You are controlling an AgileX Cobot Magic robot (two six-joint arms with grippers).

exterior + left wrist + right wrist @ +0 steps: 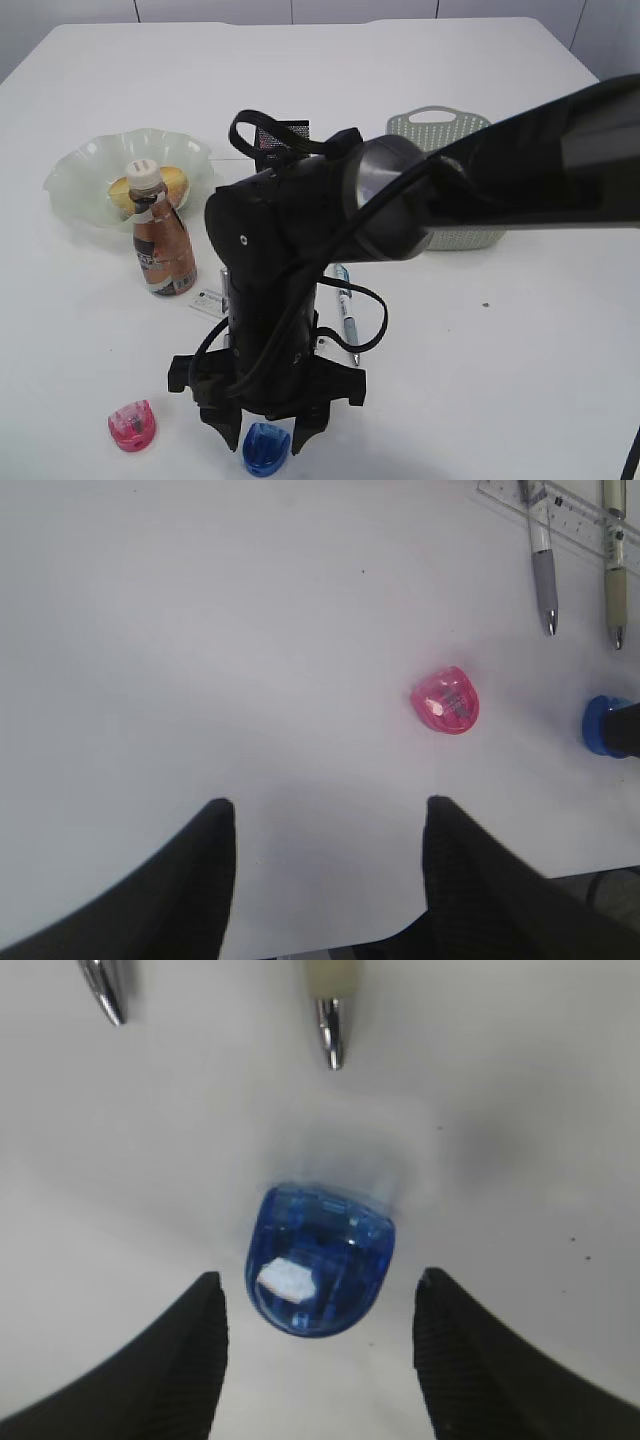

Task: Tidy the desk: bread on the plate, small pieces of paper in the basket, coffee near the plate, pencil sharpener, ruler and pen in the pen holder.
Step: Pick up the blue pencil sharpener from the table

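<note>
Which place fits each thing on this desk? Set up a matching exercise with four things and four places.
Things:
1. bread
2. coffee
3. blue pencil sharpener
4. pink pencil sharpener

Places:
A. between the open jaws of the right gripper
B. on the plate
C. alone on the desk, left of the blue one
D. upright in front of the plate

Pairs: 1-B, 2-D, 3-A, 4-C

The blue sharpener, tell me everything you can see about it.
The blue sharpener is a small translucent blue plastic shell, flat along one edge and rounded along the other, with a pale patch showing on it. It lies flat on the white desk near the front edge, just below two pen tips. The right gripper stands over it, jaws open either side and not touching it. A pink sharpener lies apart to its left.
</note>
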